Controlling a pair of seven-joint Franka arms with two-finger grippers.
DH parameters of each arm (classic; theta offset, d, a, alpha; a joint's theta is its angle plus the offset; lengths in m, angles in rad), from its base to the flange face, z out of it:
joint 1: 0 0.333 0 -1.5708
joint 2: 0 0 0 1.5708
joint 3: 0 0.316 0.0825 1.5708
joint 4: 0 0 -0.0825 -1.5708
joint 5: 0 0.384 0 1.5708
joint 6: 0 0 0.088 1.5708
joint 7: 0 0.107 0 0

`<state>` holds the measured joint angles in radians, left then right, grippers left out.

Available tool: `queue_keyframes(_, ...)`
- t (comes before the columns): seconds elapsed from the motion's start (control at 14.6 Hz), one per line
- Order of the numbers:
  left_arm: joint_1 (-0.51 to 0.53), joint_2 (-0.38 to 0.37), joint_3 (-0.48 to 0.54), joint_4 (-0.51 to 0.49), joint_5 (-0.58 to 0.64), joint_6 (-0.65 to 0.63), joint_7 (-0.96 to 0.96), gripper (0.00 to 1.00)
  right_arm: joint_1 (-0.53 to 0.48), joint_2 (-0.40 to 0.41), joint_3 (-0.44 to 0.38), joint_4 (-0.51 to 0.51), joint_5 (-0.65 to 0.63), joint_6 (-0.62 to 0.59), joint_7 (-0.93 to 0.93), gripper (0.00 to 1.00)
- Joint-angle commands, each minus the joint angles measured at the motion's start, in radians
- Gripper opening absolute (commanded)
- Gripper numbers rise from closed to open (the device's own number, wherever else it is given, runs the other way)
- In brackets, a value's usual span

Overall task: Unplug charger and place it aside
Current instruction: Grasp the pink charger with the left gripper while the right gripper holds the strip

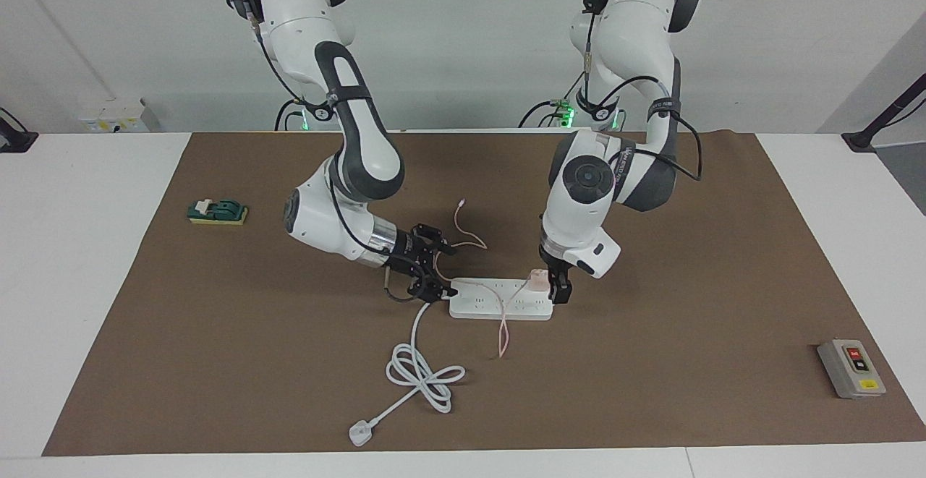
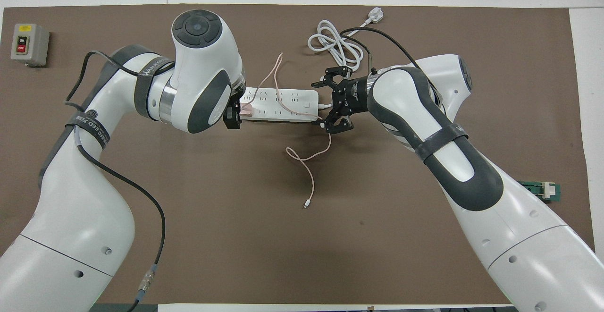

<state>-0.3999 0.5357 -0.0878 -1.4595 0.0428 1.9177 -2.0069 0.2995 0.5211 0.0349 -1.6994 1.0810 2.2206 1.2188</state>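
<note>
The pale pink charger (image 1: 537, 278) (image 2: 245, 110) sits plugged into the white power strip (image 1: 499, 306) (image 2: 283, 106), at the strip's end toward the left arm. Its thin pink cable (image 1: 503, 333) (image 2: 309, 170) crosses the strip and trails over the mat. My left gripper (image 1: 554, 284) (image 2: 234, 110) is open and low, right against the charger; one finger (image 1: 561, 292) shows beside it and the other is hidden. My right gripper (image 1: 436, 275) (image 2: 321, 105) is open, its jaws straddling the strip's other end where the white cord leaves.
The strip's thick white cord (image 1: 423, 375) (image 2: 336, 46) lies coiled farther from the robots and ends in a plug (image 1: 359, 432) (image 2: 375, 15). A grey switch box (image 1: 850, 368) (image 2: 29, 43) sits at the left arm's end, a green block (image 1: 217, 211) (image 2: 542, 190) at the right arm's.
</note>
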Motion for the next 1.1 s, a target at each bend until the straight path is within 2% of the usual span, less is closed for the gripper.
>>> queue_keyframes(0.0, -0.023, -0.025, 0.017, -0.054, 0.019, 0.014, -0.023, 1.0, -0.008, 0.097, -0.001, 0.104, 0.022, -0.009, 0.008, 1.0)
queue_keyframes(0.07, -0.028, -0.029, 0.017, -0.061, 0.019, 0.014, -0.023, 1.0, 0.003, 0.137, -0.001, 0.147, 0.023, -0.004, 0.01, 1.0)
queue_keyframes(0.21, -0.036, -0.043, 0.017, -0.091, 0.019, 0.03, -0.021, 1.0, 0.009, 0.181, 0.0, 0.17, 0.022, 0.004, 0.01, 1.0)
queue_keyframes(0.48, -0.039, -0.184, 0.016, -0.293, 0.019, 0.185, -0.018, 1.0, 0.023, 0.218, 0.0, 0.196, 0.019, -0.009, 0.008, 1.0)
queue_keyframes(0.75, -0.034, -0.186, 0.016, -0.314, 0.019, 0.248, -0.018, 1.0, 0.03, 0.218, 0.0, 0.196, 0.017, 0.001, -0.01, 1.0)
queue_keyframes(1.03, -0.027, -0.163, 0.017, -0.303, 0.019, 0.253, -0.018, 1.0, 0.029, 0.217, 0.0, 0.196, 0.02, -0.032, -0.008, 1.0)
